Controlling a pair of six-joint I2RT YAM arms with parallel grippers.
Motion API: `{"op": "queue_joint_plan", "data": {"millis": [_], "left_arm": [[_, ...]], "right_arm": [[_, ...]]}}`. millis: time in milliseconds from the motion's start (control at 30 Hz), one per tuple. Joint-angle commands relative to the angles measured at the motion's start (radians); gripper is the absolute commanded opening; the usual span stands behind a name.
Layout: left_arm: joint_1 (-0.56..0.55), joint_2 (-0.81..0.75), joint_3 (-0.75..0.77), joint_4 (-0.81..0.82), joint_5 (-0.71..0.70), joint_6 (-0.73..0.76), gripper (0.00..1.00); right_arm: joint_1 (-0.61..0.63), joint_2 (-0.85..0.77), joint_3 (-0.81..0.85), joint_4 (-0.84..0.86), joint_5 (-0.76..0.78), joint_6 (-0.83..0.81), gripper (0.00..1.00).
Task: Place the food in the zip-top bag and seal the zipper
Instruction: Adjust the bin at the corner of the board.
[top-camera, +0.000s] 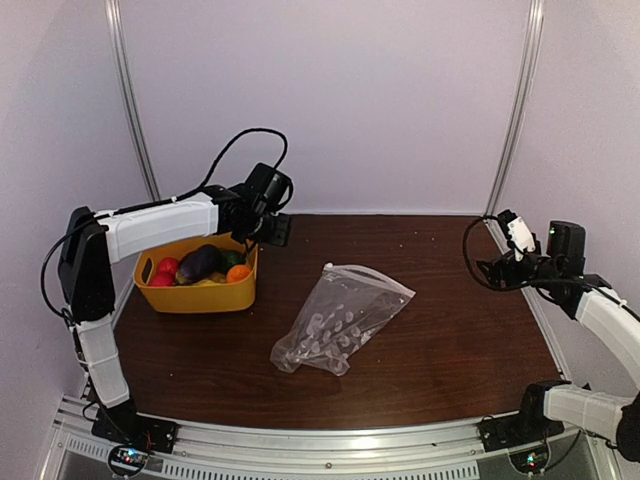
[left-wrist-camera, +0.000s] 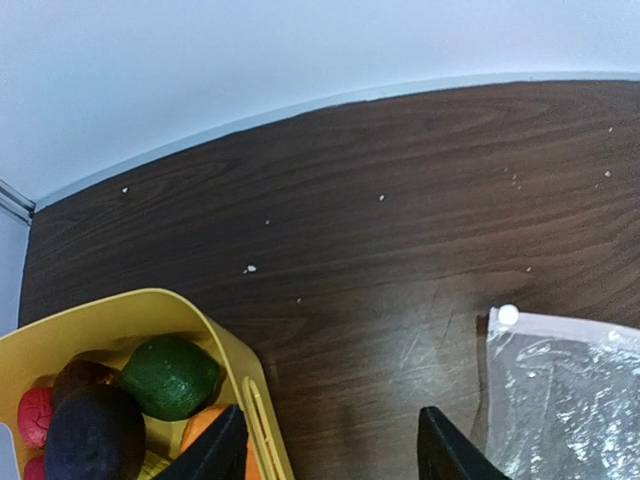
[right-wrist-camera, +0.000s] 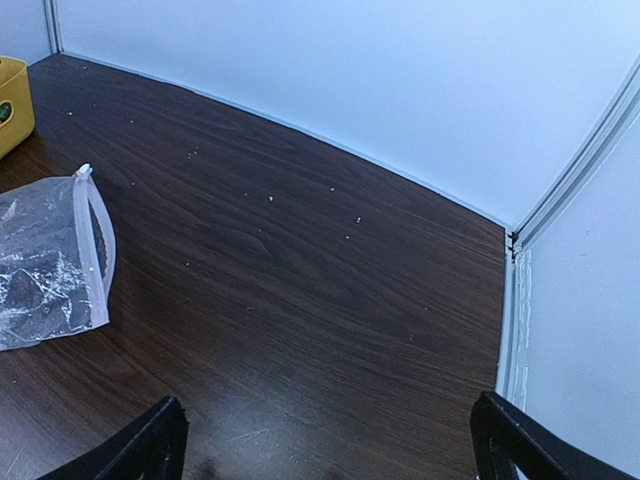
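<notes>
The food lies in a yellow basket (top-camera: 200, 298) at the back left: a red piece (top-camera: 166, 267), a dark purple one (top-camera: 199, 263), a green one (left-wrist-camera: 170, 376) and an orange one (left-wrist-camera: 200, 432). The zip-top bag (top-camera: 340, 318) lies flat and looks empty mid-table, its zipper (right-wrist-camera: 92, 255) along the far edge. My left gripper (left-wrist-camera: 332, 450) hangs open over the basket's right corner, one finger above the orange piece, the other over bare wood beside the bag (left-wrist-camera: 565, 400). My right gripper (right-wrist-camera: 335, 445) hovers wide open over bare table at the right, holding nothing.
White walls close the table at the back and both sides, with a metal rail (right-wrist-camera: 512, 300) along the front edge. Small white specks dot the dark wood. Bare wood (top-camera: 450, 300) lies between the bag and the right arm.
</notes>
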Motion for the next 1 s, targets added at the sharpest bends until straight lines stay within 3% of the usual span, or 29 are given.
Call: {"op": "queue_joint_plan", "data": {"millis": [0, 167, 300, 567, 800, 967], "left_arm": [[0.044, 0.030, 0.036, -0.108, 0.046, -0.081, 0.57], [0.066, 0.037, -0.006, -0.125, 0.064, -0.096, 0.47], [0.101, 0.070, -0.009, -0.135, 0.104, -0.109, 0.33], [0.130, 0.138, 0.022, -0.141, 0.129, -0.102, 0.32], [0.131, 0.179, 0.059, -0.157, 0.178, -0.085, 0.04], [0.102, 0.144, 0.034, -0.161, 0.246, -0.048, 0.00]], "right_arm": [[0.009, -0.011, 0.002, -0.023, -0.033, -0.034, 1.00], [0.012, -0.013, 0.003, -0.036, -0.048, -0.047, 1.00], [0.014, -0.020, -0.001, -0.039, -0.054, -0.060, 1.00], [0.014, -0.018, -0.001, -0.044, -0.054, -0.070, 1.00], [0.014, -0.014, -0.003, -0.048, -0.048, -0.080, 1.00], [0.013, -0.012, -0.004, -0.050, -0.047, -0.085, 1.00]]}}
